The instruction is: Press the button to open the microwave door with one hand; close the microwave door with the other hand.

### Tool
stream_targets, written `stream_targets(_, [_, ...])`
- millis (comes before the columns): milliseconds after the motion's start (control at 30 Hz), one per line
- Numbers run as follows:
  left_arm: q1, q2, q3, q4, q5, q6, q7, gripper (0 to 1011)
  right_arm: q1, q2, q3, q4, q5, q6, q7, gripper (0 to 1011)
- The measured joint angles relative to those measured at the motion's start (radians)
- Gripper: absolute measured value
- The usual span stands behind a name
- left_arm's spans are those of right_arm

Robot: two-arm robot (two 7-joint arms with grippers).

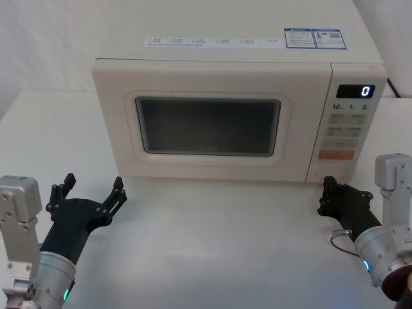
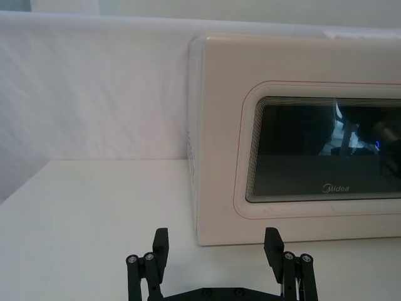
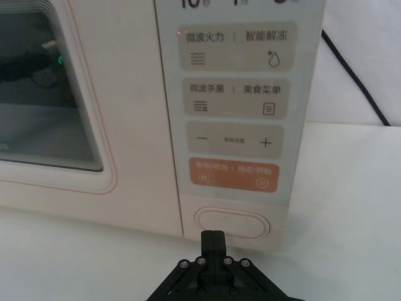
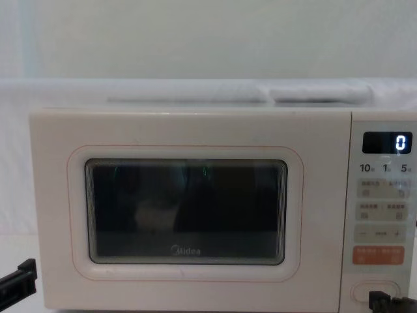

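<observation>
The cream microwave stands at the back of the white table, and its door (image 1: 206, 125) (image 4: 186, 212) with the dark window is closed flush. The wide pill-shaped button (image 3: 232, 223) (image 4: 376, 291) sits at the bottom of the control panel, under the orange key (image 3: 233, 177). My right gripper (image 1: 329, 190) (image 3: 213, 238) is shut with nothing in it, its tip close in front of the button and slightly below it, apart from it. Low over the table, my left gripper (image 1: 94, 184) (image 2: 217, 241) hangs open before the door's left corner.
The display (image 1: 356, 91) reads 0. A black cable (image 3: 351, 75) runs down the wall to the right of the microwave. Bare white table (image 1: 212, 244) stretches between the two arms in front of the oven.
</observation>
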Motion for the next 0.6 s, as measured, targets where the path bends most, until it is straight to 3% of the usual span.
stream_targets(600, [0.000,0.000,0.000,0.000,0.000,0.000,0.000,1001,0.051,-0.008,0.012,0.064,-0.003,-0.012,-0.004,0])
